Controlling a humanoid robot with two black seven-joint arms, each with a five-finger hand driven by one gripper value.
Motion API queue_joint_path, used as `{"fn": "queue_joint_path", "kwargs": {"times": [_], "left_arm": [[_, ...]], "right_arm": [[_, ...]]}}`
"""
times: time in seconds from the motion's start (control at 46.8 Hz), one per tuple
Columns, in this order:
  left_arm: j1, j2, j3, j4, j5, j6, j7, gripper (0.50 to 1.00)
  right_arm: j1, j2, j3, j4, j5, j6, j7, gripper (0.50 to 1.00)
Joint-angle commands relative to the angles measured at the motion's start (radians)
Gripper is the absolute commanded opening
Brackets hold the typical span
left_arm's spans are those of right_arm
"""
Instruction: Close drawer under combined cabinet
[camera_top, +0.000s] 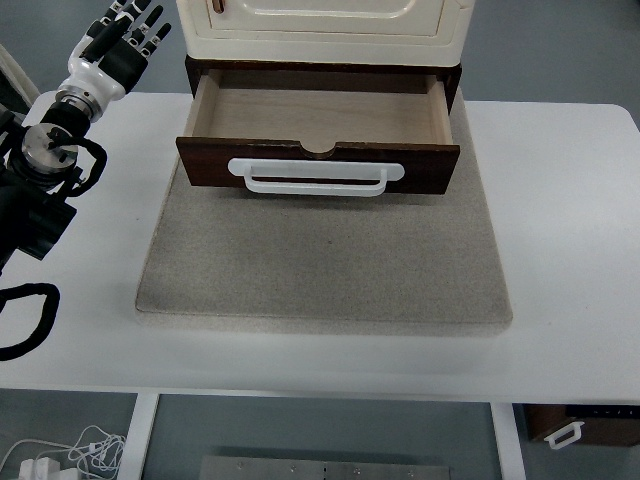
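A cream cabinet (320, 25) stands at the back of the table on a grey mat (320, 265). Under it a dark brown wooden drawer (318, 165) is pulled out toward me, its light wooden inside bare. A white bar handle (315, 177) runs across the drawer's front panel. My left hand (128, 35) is raised at the top left, to the left of the cabinet and apart from the drawer, with fingers spread and nothing in them. The right arm does not show.
The white table (570, 230) extends on both sides of the mat. Black cables (25, 320) loop at the left edge. Below the table, a white cord (70, 450) lies on the floor and another dark drawer (580, 428) shows at the bottom right.
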Motion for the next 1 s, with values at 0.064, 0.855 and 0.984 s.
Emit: {"fn": "queue_joint_path", "kwargs": {"times": [0.064,0.855,0.984], "left_arm": [[-0.003,0.0,0.002,-0.001,0.001,-0.001,0.0,1.0],[0.006,0.006,0.002,-0.038,-0.006,-0.003,0.0,1.0],[0.005,0.006,0.002,-0.039,-0.006,-0.003,0.0,1.0]], "right_arm": [[0.0,0.0,0.0,0.001,-0.001,0.0,0.0,0.952],[0.0,0.0,0.0,0.001,-0.001,-0.001,0.0,0.952],[0.0,0.0,0.0,0.001,0.001,0.0,0.0,0.952]]}}
